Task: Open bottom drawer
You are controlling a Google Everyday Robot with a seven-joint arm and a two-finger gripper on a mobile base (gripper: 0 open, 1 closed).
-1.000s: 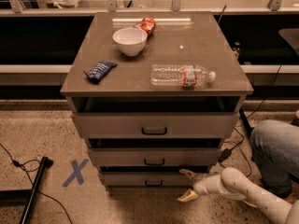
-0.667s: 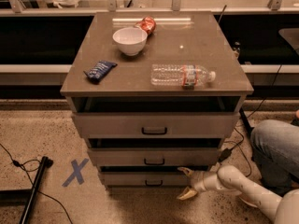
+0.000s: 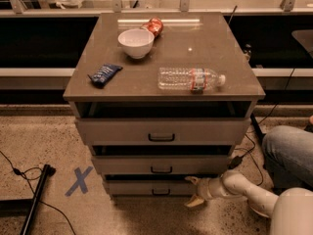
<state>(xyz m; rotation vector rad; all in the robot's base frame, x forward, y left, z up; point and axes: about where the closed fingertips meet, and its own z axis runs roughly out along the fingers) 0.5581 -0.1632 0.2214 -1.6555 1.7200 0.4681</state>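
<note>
To do this step well, I think the gripper [image 3: 192, 192] should slide toward 9 o'clock until the handle [image 3: 160, 192] sits between the jaws, then close and pull straight out. The jaws are spread and hold nothing. The bottom drawer [image 3: 132, 187] is at the cabinet's [image 3: 210, 50] 6 o'clock. Its handle lies at 9 o'clock from the jaws, near but apart.

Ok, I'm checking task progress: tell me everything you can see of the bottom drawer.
The bottom drawer is the lowest and slimmest of three grey-brown flat fronts, with a small black loop handle at its middle. It looks pushed in. The end effector sits open at its right end; whether they touch is unclear.
</note>
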